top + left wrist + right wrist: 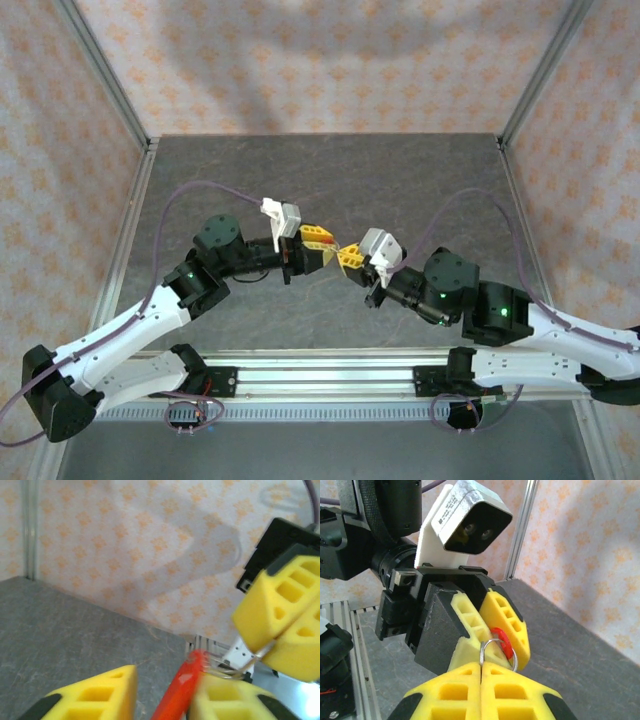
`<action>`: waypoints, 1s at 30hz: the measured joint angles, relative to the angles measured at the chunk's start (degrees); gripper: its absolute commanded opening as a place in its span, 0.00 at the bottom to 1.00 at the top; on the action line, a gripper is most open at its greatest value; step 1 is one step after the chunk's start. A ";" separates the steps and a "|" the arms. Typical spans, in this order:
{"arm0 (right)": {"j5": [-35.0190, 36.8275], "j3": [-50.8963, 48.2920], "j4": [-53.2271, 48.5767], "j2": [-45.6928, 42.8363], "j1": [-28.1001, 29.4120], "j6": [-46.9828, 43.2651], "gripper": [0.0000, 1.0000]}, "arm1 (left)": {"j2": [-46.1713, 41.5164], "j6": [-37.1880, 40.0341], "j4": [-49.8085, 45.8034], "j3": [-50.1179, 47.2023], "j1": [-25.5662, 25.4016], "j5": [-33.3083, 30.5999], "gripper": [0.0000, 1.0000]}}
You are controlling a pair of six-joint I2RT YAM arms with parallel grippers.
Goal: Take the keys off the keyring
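The keyring's bright red piece [181,690] stands between my left gripper's [165,682] yellow fingers. It leans on the right finger [230,700], and a clear gap separates it from the other finger, so these jaws are open. Its thin silver ring [482,651] runs from the red piece [503,640] into my right gripper [481,667], whose fingers are shut on the wire. In the top view both grippers meet above the table's middle, left gripper [325,247] and right gripper [350,255] tip to tip. The keys are hidden.
The dark grey tabletop [330,180] lies below the raised grippers. Patterned walls and aluminium posts [530,80] enclose it. A metal rail [330,380] runs along the near edge by the arm bases.
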 measured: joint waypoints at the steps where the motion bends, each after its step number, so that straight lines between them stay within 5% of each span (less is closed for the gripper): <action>1: -0.09 0.50 -0.39 0.46 0.02 1.14 0.00 | -0.46 -0.02 1.07 -1.05 0.02 -1.09 0.44; 20: 3.65 7.32 -4.74 7.67 -2.54 17.38 0.00 | -11.21 1.92 10.91 -15.87 0.22 -11.98 0.68; 30: 3.23 3.28 -4.66 4.48 -12.22 24.13 0.00 | -11.87 1.66 7.72 -16.46 0.22 -21.62 0.72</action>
